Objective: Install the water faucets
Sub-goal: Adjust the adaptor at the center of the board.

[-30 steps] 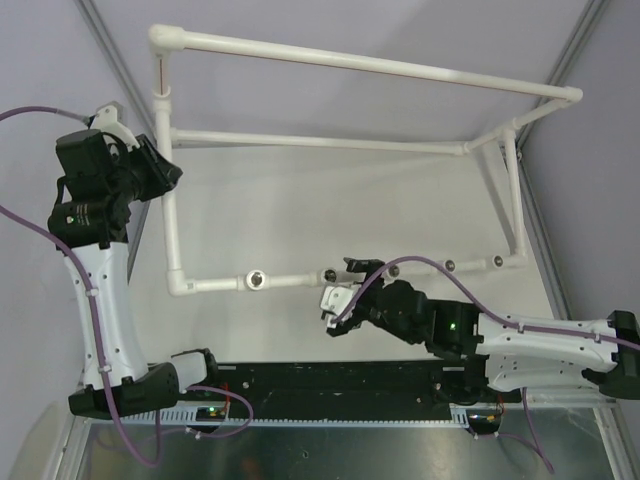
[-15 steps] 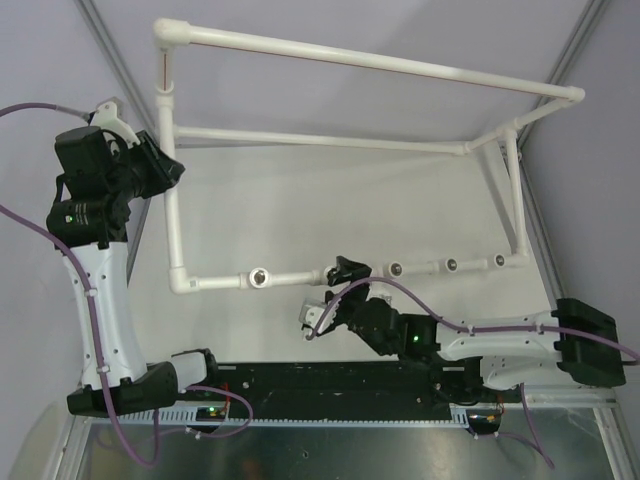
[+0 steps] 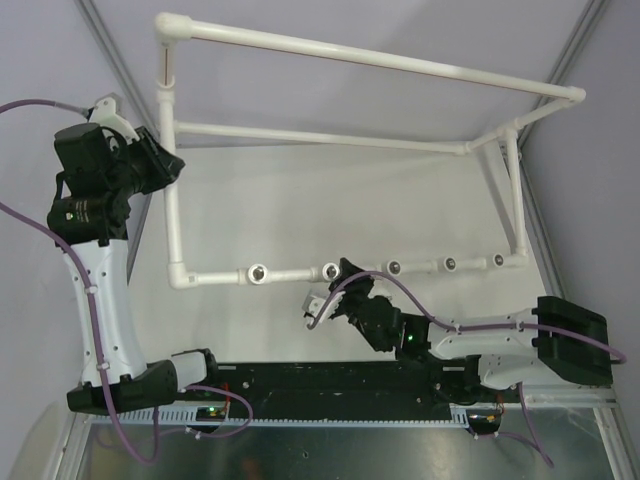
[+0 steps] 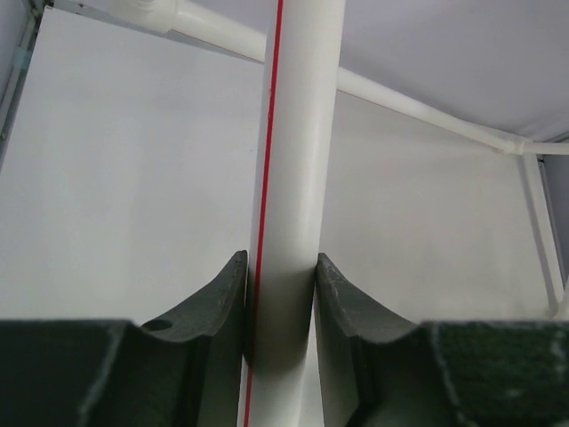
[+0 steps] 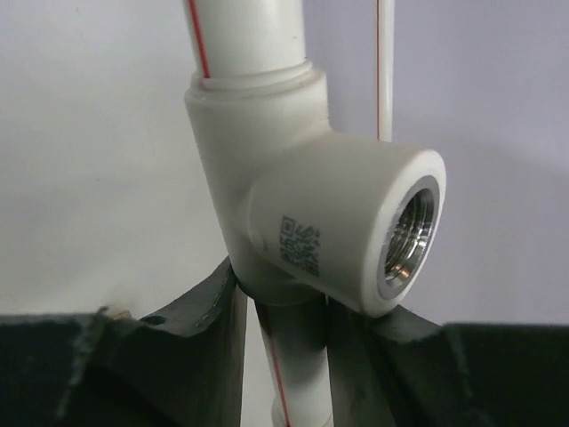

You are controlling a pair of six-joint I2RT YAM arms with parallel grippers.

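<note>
Though the job is to fit them, only one of the water faucets shows, partly hidden behind the right gripper, so where the others lie cannot be told from here. Seen from above, the white pipe frame [image 3: 380, 65] stands on the bench [image 3: 300, 200]. Its near rail carries 5 tee sockets [image 3: 257, 273] in a row, each with its dark hole bare and facing the camera. By that count 0 of 5 are fitted and the whole task is left. The left gripper [image 3: 163, 165], at 10 o'clock in this view, is clamped on the frame's left upright. The right gripper [image 3: 338, 283], just below centre toward 6 o'clock, sits at the 2nd socket from the left. From the left wrist, both fingers [image 4: 227, 294] press the sides of the frame's red-striped upright, which runs toward 12 o'clock, with no gap. From the right wrist, the fingers pinch the pipe directly beneath a socket whose metal-threaded hole [image 5: 409, 236] points to 3 o'clock and is empty. Both arms look set to steady the frame. I judge that a faucet must be fetched before anything can be threaded in, which would need 1 gripper freed.
</note>
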